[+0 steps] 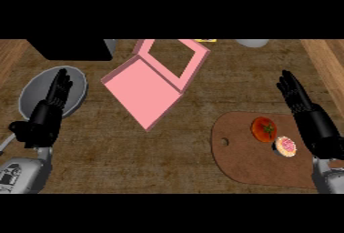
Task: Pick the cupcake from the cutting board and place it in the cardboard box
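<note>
Cupcake [286, 146], small, with pink-and-white topping, standing on the cutting board [242, 161] near that board's middle, just beside a tomato [264, 129]; the board lies at the counter's [134, 154] lower right. Judged light, soft and easily crushed on top (the frosting would smear), so it is best held low, by opposite sides of its base. The right robot hand [301, 105] rests beside the board, fingers straight and spread, touching nothing; the left robot hand [53, 98] rests likewise over a grey frying pan [75, 88] at the counter's left. The cardboard box [144, 93], pink and open, lies toward the counter's far edge.
</note>
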Robot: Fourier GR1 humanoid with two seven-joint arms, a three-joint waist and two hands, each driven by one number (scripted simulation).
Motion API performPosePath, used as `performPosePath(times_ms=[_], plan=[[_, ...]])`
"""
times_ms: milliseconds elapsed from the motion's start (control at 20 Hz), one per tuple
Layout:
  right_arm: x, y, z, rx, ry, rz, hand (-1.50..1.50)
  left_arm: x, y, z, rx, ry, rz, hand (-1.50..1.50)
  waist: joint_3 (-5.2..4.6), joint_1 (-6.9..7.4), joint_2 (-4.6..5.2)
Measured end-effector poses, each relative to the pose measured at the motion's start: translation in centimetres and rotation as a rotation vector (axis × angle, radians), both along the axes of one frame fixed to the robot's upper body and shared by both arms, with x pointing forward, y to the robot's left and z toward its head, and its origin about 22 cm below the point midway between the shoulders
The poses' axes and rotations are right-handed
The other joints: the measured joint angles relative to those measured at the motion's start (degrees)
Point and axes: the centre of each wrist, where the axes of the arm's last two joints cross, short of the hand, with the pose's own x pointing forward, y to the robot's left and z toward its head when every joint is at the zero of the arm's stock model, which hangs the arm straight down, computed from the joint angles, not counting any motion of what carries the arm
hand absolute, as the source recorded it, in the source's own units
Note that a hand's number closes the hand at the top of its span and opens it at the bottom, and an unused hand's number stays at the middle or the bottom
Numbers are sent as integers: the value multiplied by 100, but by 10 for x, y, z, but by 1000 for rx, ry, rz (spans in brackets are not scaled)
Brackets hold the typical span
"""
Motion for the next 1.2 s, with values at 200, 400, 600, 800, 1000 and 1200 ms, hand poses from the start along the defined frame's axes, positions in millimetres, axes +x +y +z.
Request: performPosePath(times_ms=[200, 400, 600, 800, 1000, 1200], plan=[[15, -12, 18, 76, -81, -21, -150, -13, 4, -13, 37, 51, 35, 0, 49, 22, 33], [19, -50, 30, -72, -115, -167, 150, -21, 10, -22, 80, 138, 74, 0, 34, -25, 75], [15, -59, -2, 16, -103, -417, -150, -31, 3, -30, 86, 210, 76, 0, 68, 1, 67], [3, -73, -24, 52, -135, -467, -150, -44, -3, -24, 93, 239, 78, 0, 74, 1, 53], [-9, -97, -16, -140, -92, -416, -150, -45, -7, -26, 93, 246, 88, 0, 70, -22, 52], [-16, -121, 8, -387, 8, -347, -150, -46, -5, -26, 94, 254, 89, 0, 63, -24, 48]])
